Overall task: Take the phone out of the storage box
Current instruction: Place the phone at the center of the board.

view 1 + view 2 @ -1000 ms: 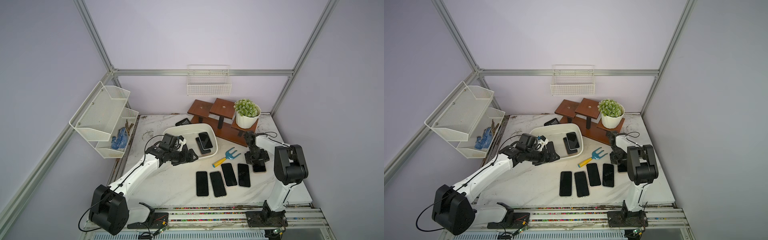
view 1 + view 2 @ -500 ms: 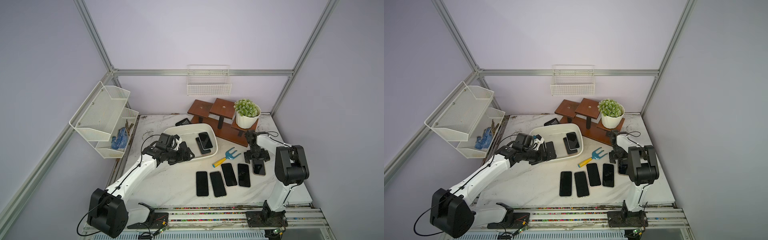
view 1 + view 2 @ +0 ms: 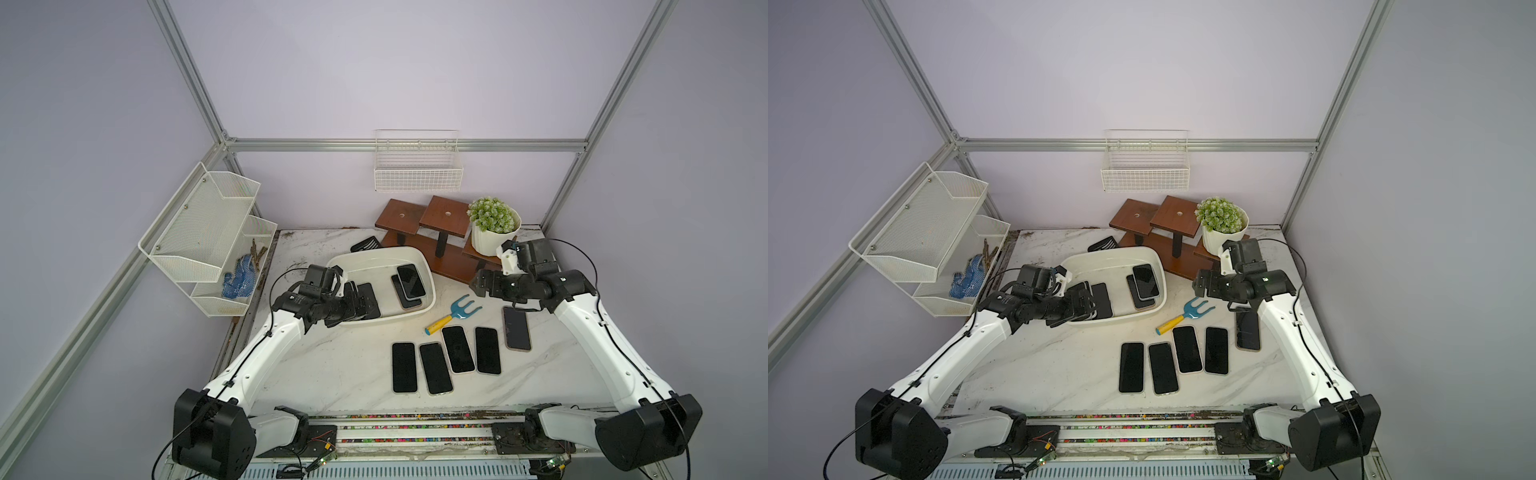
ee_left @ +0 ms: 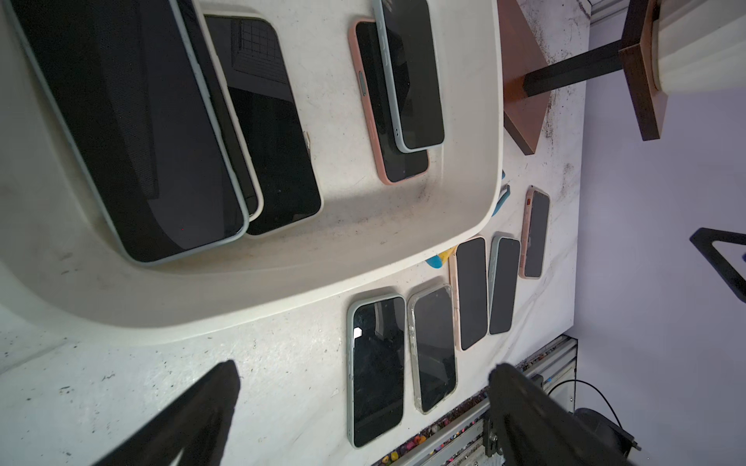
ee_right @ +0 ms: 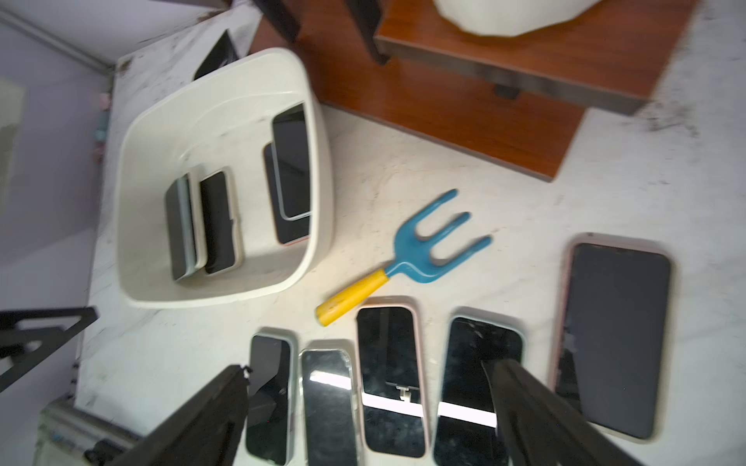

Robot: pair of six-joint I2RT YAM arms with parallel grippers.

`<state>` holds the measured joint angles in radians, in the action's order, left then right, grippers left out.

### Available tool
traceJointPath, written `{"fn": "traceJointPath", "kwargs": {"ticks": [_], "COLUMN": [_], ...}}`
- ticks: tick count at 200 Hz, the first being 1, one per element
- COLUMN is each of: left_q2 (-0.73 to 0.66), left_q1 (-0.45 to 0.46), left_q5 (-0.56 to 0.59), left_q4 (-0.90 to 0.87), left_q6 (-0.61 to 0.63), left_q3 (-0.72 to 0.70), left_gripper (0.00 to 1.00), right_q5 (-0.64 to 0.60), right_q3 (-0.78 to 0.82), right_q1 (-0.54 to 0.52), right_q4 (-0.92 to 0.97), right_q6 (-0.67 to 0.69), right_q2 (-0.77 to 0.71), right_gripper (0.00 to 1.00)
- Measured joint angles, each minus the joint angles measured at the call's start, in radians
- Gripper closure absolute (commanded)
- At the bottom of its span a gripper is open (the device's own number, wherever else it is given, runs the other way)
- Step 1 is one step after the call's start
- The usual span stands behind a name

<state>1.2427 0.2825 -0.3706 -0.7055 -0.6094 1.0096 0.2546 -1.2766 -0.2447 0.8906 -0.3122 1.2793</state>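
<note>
The white storage box (image 3: 430,286) (image 3: 1144,252) lies left of the table's middle. It holds two stacked phones (image 3: 409,282) (image 4: 411,76) at its right end and a dark stack of phones (image 3: 370,296) (image 4: 133,133) at its left end. My left gripper (image 3: 353,307) (image 3: 1084,309) (image 4: 365,369) hovers open over the box's left end, by that stack, with nothing between its fingers. My right gripper (image 3: 478,284) (image 3: 1198,284) (image 5: 365,367) is open and empty, raised beside the wooden stand. Several phones (image 3: 444,357) lie in a row in front, and one more phone (image 3: 516,328) lies at the right end.
A blue hand fork with a yellow handle (image 3: 455,313) lies between the box and the row. A wooden stand (image 3: 440,216) with a potted plant (image 3: 494,230) is at the back. A wire basket (image 3: 417,172) hangs on the wall, a mesh rack (image 3: 208,232) on the left.
My right gripper has risen off the phone at the right end of the row and swung back toward the wooden stand; that phone stays on the table. The left gripper has barely moved.
</note>
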Motion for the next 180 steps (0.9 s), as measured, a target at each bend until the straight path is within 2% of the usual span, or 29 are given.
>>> {"fn": "traceJointPath", "kwargs": {"ticks": [55,87,103,141,180], "left_q2": [-0.017,-0.059,-0.08,-0.127,-0.187], "left_q1": [-0.001,-0.002,-0.005,-0.016,-0.031], "left_q5": [0.022,0.033,0.035,0.035,0.038], "left_q4": [-0.011,-0.023,-0.029,-0.05,-0.088], "left_q6": [-0.023,-0.032,-0.036,-0.043,-0.044], "left_q3": [-0.009,-0.035,-0.043,-0.043,-0.044], "left_gripper": [0.0,0.0,0.01,0.01,0.01], "right_q5": [0.016,-0.048,-0.086,-0.17,-0.251], "right_q3": [-0.083,-0.232,-0.333,-0.581,-0.771], "right_q1": [-0.232,-0.338,-0.387,-0.447,-0.449], "right_q4": [-0.05,-0.058,-0.048,0.016,0.11], "right_q6": [-0.075,-0.093,-0.09,-0.079,-0.071], "right_q2": [0.148,0.314,0.431,0.703,0.924], "right_gripper": [0.01,0.0,0.04,0.08,0.08]}}
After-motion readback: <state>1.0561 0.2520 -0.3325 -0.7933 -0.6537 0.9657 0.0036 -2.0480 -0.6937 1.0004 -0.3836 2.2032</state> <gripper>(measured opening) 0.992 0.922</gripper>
